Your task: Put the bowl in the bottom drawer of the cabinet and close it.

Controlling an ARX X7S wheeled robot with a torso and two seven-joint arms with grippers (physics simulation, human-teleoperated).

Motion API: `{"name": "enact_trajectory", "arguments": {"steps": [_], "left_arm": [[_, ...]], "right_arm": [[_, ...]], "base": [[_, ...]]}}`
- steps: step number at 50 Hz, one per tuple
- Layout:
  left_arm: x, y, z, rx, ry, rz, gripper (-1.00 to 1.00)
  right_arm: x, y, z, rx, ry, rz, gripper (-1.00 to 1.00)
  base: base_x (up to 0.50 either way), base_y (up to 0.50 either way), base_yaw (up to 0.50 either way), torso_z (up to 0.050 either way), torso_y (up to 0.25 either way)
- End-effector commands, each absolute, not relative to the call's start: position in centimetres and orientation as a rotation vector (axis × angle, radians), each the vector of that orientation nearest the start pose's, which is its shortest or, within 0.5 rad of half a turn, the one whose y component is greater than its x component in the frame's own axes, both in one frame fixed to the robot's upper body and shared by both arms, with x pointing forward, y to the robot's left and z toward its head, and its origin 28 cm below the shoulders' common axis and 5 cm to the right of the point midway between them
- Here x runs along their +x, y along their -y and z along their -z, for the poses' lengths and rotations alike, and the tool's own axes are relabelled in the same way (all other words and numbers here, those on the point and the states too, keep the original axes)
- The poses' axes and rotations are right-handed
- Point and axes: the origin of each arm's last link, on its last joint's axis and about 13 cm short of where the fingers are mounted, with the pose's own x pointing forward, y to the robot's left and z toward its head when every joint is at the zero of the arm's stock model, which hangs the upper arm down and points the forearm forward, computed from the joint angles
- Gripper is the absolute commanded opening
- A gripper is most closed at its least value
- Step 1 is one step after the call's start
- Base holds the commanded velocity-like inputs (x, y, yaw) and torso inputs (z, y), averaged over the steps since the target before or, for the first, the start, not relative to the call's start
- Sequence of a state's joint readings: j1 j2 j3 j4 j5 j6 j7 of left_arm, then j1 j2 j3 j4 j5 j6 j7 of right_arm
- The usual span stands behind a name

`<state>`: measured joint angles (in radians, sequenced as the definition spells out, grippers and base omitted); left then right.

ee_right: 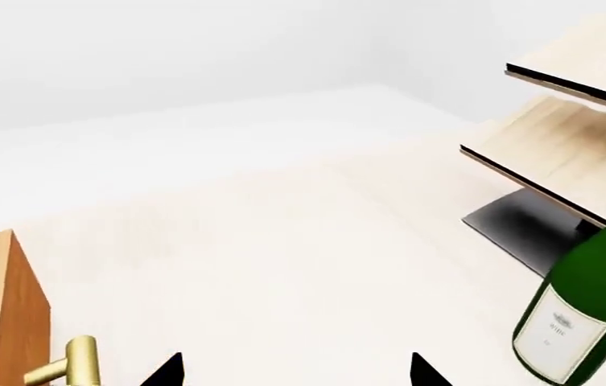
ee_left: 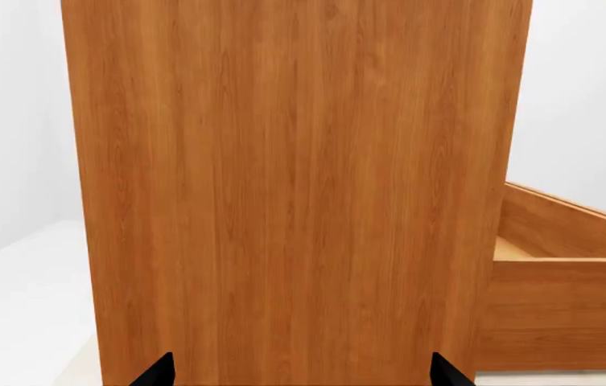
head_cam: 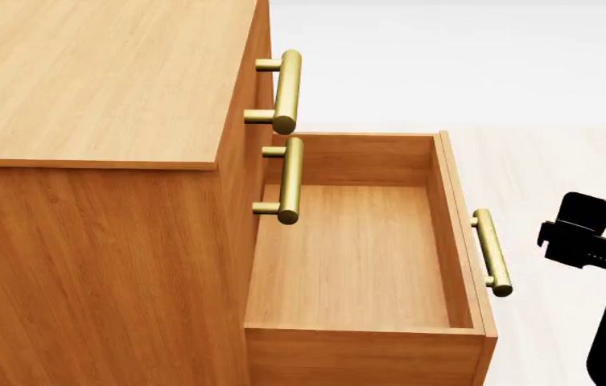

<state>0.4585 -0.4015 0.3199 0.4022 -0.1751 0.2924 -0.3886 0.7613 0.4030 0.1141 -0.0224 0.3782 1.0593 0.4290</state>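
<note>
- Currently the bottom drawer [head_cam: 362, 257] of the cabinet [head_cam: 88, 88] stands pulled out and empty, ready for loading.
- Bowl: not in any view.
- Right gripper [ee_right: 294, 371], spread and empty, hovers at the drawer's three o'clock near a green wine bottle [ee_right: 587, 310].
- Left gripper [ee_left: 300, 371], spread, faces the cabinet's side.

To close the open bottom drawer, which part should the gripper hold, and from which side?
Judging by its pose, grip the brass bar handle on the bottom drawer, coming from the front, where the right gripper is. The bar stands off the panel, leaving room behind it.
</note>
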Motion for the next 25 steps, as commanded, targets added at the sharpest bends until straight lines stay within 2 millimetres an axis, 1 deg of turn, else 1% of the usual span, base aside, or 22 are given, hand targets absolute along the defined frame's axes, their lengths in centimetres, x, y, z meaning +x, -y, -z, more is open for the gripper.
{"name": "enact_trajectory", "arguments": {"steps": [1, 7, 13, 16, 25], "left_arm": [[9.7, -21.0, -3.8, -0.03, 0.124, 0.056, 1.0], [9.6, -20.9, -3.8, -0.03, 0.125, 0.056, 1.0], [9.7, -21.0, -3.6, -0.03, 0.126, 0.057, 1.0], [9.7, -21.0, -3.7, -0.033, 0.126, 0.057, 1.0], [9.7, -21.0, -3.8, -0.033, 0.127, 0.056, 1.0]], "right_arm": [[30.9, 21.9, -18.7, 0.021, -0.249, 0.616, 1.0], [30.8, 22.1, -18.7, 0.006, -0.243, 0.648, 1.0], [30.8, 22.3, -18.4, 0.05, -0.252, 0.675, 1.0], [30.8, 22.5, -18.2, 0.066, -0.252, 0.726, 1.0], [30.7, 23.0, -17.8, 0.076, -0.255, 0.779, 1.0]], "base": [[0.0, 0.0, 0.0, 0.0, 0.0], [0.0, 0.0, 0.0, 0.0, 0.0], [0.0, 0.0, 0.0, 0.0, 0.0], [0.0, 0.0, 0.0, 0.0, 0.0], [0.0, 0.0, 0.0, 0.0, 0.0]]}}
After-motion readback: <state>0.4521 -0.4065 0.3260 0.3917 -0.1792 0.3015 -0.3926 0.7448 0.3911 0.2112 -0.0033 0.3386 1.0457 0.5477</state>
